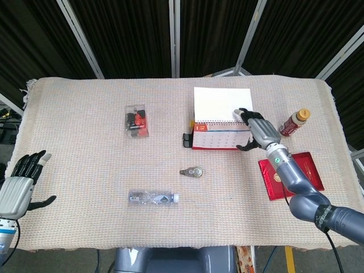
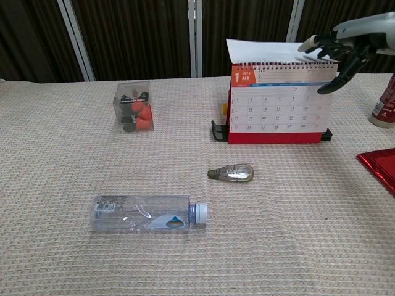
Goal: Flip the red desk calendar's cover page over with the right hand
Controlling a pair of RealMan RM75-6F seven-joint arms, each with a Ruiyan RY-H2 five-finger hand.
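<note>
The red desk calendar (image 1: 218, 138) stands right of the table's centre, showing its January sheet (image 2: 279, 108). Its cover page (image 1: 222, 104) is turned up over the spiral, blank white side up, and slopes away behind the calendar (image 2: 271, 51). My right hand (image 1: 255, 128) is at the calendar's top right corner. Its fingers (image 2: 316, 43) rest on the page's right edge, and the thumb hangs apart in front of the sheet. My left hand (image 1: 23, 181) hovers open off the table's front left corner, seen only in the head view.
A clear box (image 1: 136, 120) of orange and black items sits left of the calendar. A clear bottle (image 2: 148, 214) lies near the front, a small tape dispenser (image 2: 231, 173) nearer the calendar. A red booklet (image 1: 293, 175) and a yellow-capped bottle (image 1: 294, 123) are at the right.
</note>
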